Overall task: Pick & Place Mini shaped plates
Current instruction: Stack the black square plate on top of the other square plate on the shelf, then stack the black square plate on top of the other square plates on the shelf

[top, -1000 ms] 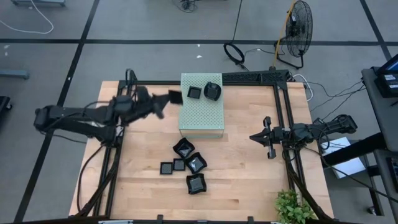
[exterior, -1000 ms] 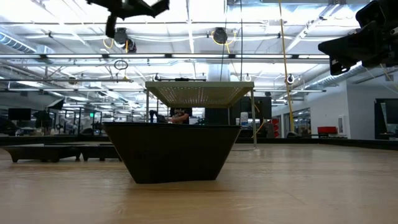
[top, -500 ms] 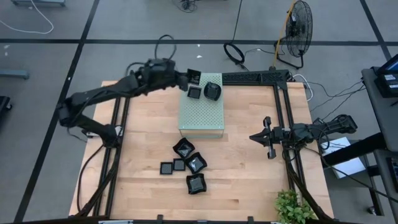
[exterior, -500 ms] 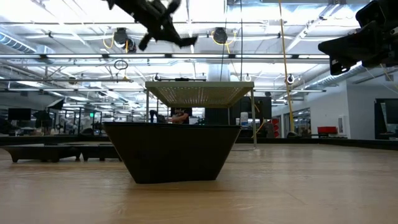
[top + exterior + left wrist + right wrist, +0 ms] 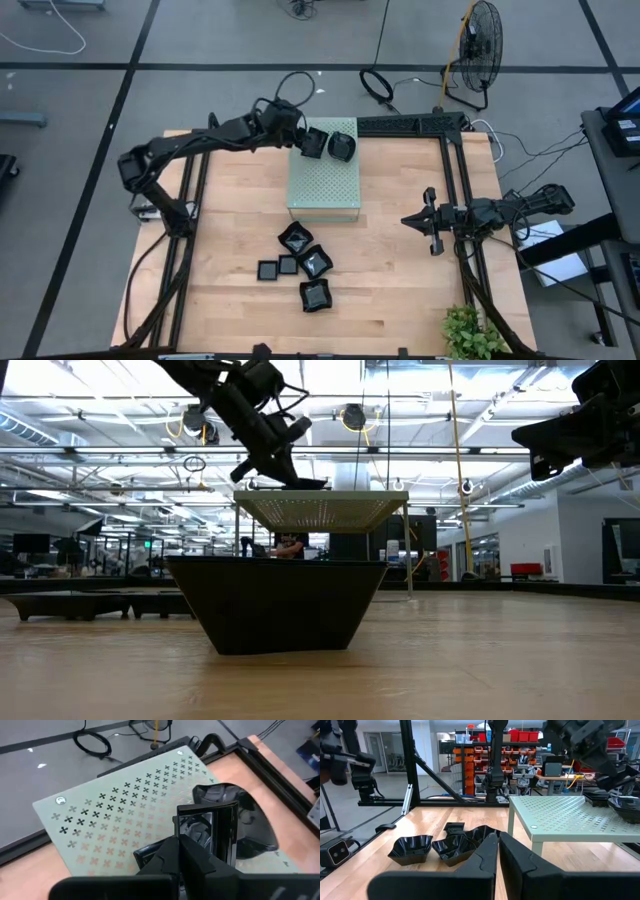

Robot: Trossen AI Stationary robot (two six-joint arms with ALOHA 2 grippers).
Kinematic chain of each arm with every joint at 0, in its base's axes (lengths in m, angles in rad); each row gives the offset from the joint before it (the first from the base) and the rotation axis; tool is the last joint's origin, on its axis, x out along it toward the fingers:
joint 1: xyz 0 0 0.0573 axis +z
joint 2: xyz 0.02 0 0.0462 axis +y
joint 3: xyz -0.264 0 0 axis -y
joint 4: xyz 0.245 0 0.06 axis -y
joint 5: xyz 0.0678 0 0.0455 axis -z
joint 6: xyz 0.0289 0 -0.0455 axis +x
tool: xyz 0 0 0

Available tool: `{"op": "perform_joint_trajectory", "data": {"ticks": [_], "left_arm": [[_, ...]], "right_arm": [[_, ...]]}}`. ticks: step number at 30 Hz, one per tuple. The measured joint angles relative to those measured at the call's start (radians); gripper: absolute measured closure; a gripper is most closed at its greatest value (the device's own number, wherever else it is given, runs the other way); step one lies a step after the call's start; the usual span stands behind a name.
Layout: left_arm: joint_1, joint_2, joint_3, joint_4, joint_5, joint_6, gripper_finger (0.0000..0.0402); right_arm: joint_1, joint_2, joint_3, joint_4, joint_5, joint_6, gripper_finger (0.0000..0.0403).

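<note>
My left gripper reaches over the far end of the pale green perforated box, shut on a small square black plate. A rounded black plate rests on the box top just beyond it, and another dark plate lies under the fingers. Several more mini plates lie in a cluster on the wood in front of the box. My right gripper waits shut at the table's right side. My left gripper pinches the square plate's near rim between its two fingers. The fingers slant down from the table's left side. The plate is tilted, its hollow side facing back at the wrist, close above the box top; whether it touches the plate below, I cannot tell.
Black frame rails run along the table's left, right and far sides. A green plant stands at the near right corner. One plate sits right in front of the low camera. Bare wood lies right of the cluster.
My left gripper has swung from the table's left side toward the right and the far edge, carrying the square plate. It has tipped downward and come down over the box's far end, staying shut on the plate.
</note>
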Motion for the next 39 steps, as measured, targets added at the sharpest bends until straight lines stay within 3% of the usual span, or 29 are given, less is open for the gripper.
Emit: {"op": "perform_joint_trajectory", "data": {"ticks": [13, 20, 28, 34, 39], "left_arm": [[-0.006, 0.004, 0.000, -0.090, -0.017, 0.022, 0.0384], [-0.016, 0.005, 0.000, -0.072, -0.016, 0.022, 0.0396], [-0.015, 0.005, 0.000, -0.073, -0.016, 0.023, 0.0347], [-0.016, 0.005, 0.000, -0.073, -0.016, 0.023, 0.0336], [-0.021, -0.016, 0.000, -0.084, 0.125, 0.035, 0.0335]], "right_arm": [[0.000, 0.000, 0.000, 0.000, 0.000, 0.000, 0.0394], [0.000, 0.000, 0.000, 0.000, 0.000, 0.000, 0.0395], [0.000, 0.000, 0.000, 0.000, 0.000, 0.000, 0.0396], [0.000, 0.000, 0.000, 0.000, 0.000, 0.000, 0.0394], [0.000, 0.000, 0.000, 0.000, 0.000, 0.000, 0.0396]]}}
